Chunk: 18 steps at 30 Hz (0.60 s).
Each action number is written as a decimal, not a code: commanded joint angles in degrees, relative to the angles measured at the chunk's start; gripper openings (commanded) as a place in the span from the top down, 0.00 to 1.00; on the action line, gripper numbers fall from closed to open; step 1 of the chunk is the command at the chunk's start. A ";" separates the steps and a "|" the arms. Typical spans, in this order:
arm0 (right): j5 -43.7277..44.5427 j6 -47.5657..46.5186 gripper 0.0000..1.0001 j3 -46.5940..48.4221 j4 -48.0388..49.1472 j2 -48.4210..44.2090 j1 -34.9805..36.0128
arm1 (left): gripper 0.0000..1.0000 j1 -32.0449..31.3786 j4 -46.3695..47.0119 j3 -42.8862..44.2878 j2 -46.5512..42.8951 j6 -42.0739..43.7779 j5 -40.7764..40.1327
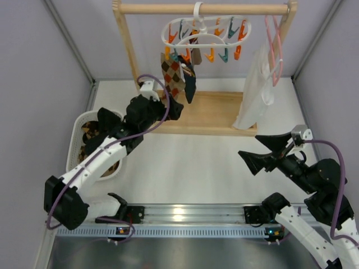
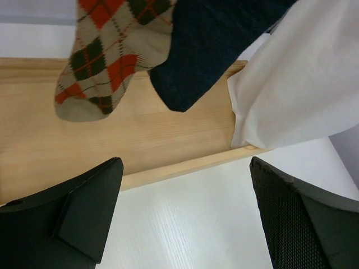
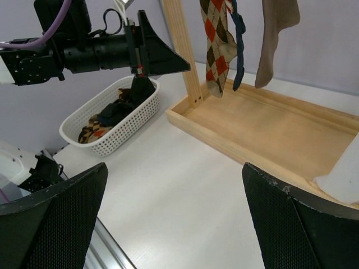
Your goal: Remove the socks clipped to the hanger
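The right gripper [image 1: 249,147] hovers high over the white table [image 1: 190,174], on the near side of everything else. Its two fingers [image 3: 50,224] stand wide apart and hold nothing; between them there is only bare table. Far ahead of these fingers, and to their left, stands the white basket [image 3: 120,131] with a pile of socks [image 3: 106,115] inside.

The left gripper [image 1: 175,109] is further out, at the near edge of the wooden base [image 2: 112,140] of the rack. Its fingers [image 2: 84,216] are also fully spread and empty. Ahead of them and higher, not touching them, two socks hang down. The argyle sock [image 2: 104,61] has its toe above and beyond the finger on the left of the wrist view. The navy sock [image 2: 207,50] hangs just beside it, overlapping it a little, with its toe ahead of the gap between the fingers. Beyond the other finger is the white garment [image 2: 297,84], whose lower edge reaches the rim of the base.

In the right wrist view a third sock, the brownish sock [image 3: 275,39], hangs near the navy one.

Higher and farther than both grippers, the socks are clipped to the hanger [image 1: 202,38], a white ring with orange and teal pins, hooked on the wooden rail [image 1: 168,8]. To its right a pink hanger [image 1: 275,45] is on the same rail, by the garment.
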 commanded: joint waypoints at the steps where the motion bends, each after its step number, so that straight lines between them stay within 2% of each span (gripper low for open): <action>1: 0.54 1.08 0.01 -0.52 3.06 0.21 -0.22 | 0.02 -6.30 5.70 4.90 3.99 4.42 -12.55; 2: 0.54 1.34 0.00 -0.61 3.15 0.30 -0.22 | 0.02 -9.71 5.62 7.17 6.87 5.47 -19.02; 4: 0.45 1.52 0.01 -0.78 3.15 0.56 -0.22 | 0.02 -13.59 5.53 9.82 9.96 6.88 -24.25; 6: 0.36 1.87 0.01 -0.96 3.23 0.56 -0.22 | 0.02 -15.62 5.53 13.68 14.52 8.63 -32.74; 9: -0.25 2.22 0.00 -1.14 3.24 0.47 -0.22 | 0.03 -18.01 5.53 19.66 21.72 11.09 -41.11; 13: -0.60 2.22 0.01 -1.22 3.15 0.12 -0.22 | 0.04 -18.45 5.70 26.95 30.35 13.91 -45.09; 18: -1.04 1.96 0.01 -1.05 2.88 0.03 -0.31 | 0.13 -18.36 5.88 34.34 37.04 16.55 -53.18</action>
